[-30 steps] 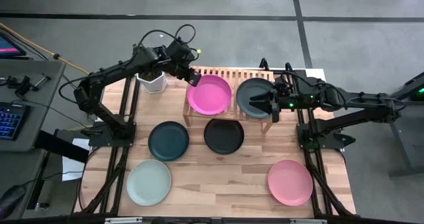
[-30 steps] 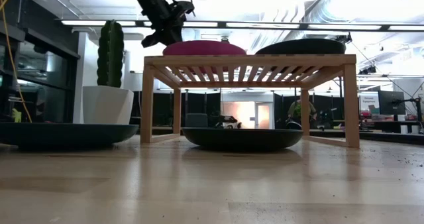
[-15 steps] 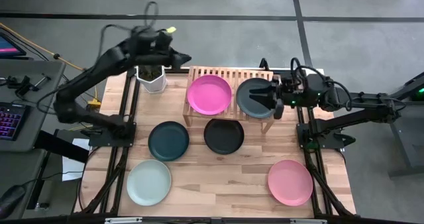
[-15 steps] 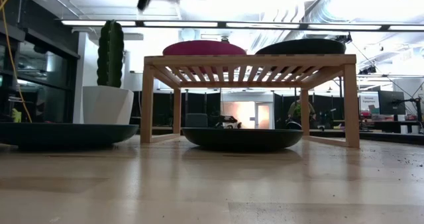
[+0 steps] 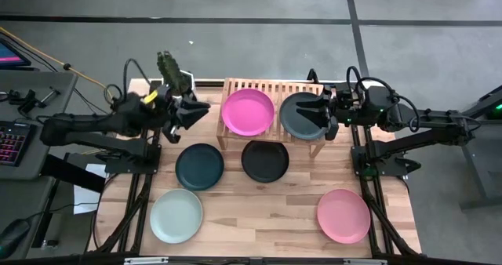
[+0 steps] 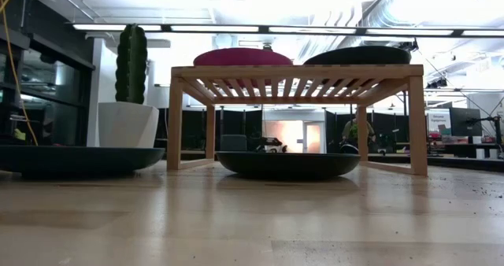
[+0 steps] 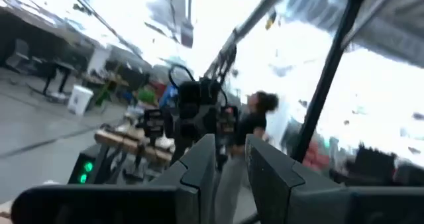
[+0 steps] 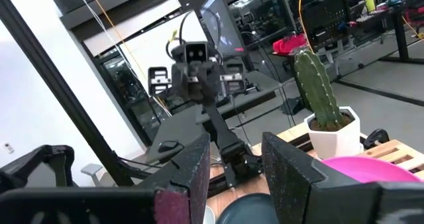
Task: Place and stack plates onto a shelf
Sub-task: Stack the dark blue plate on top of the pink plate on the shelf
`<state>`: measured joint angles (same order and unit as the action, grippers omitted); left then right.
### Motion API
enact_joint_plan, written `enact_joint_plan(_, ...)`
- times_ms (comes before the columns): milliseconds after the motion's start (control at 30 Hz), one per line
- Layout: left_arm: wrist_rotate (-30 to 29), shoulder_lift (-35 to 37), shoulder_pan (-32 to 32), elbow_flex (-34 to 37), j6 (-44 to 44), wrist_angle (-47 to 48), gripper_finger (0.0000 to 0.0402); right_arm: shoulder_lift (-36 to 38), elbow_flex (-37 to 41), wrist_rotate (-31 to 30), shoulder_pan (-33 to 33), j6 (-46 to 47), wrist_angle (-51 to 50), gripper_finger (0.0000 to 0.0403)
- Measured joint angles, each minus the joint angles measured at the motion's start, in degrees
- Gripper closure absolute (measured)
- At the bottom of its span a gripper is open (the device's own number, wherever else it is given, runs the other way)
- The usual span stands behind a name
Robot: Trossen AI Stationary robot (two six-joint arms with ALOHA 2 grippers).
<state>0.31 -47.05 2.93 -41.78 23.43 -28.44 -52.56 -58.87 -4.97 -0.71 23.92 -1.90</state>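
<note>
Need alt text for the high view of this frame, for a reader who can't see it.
Overhead view of a wooden table: a hot pink plate and a dark grey-green plate sit side by side on the slatted shelf, with four more plates on the table. The right gripper hovers open over the grey-green plate; the left gripper is off the shelf's left end.

Camera set-up: four views, one moment.
High view looks straight down on the whole table [image 5: 259, 210]; low view sits at tabletop height, close, facing the shelf [image 6: 295, 75]. Both share the hot pink plate [image 5: 248, 112]. Wrist views face outward, toward each other's arms.
</note>
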Motion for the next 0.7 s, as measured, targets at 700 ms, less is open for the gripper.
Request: enact_joint_plan(700, -3.78, 2.58, -0.41, 2.84, -3.11, 3.86, 0.0327, 0.0, 0.0, -0.07, 0.02, 0.0, -0.28, 0.0284)
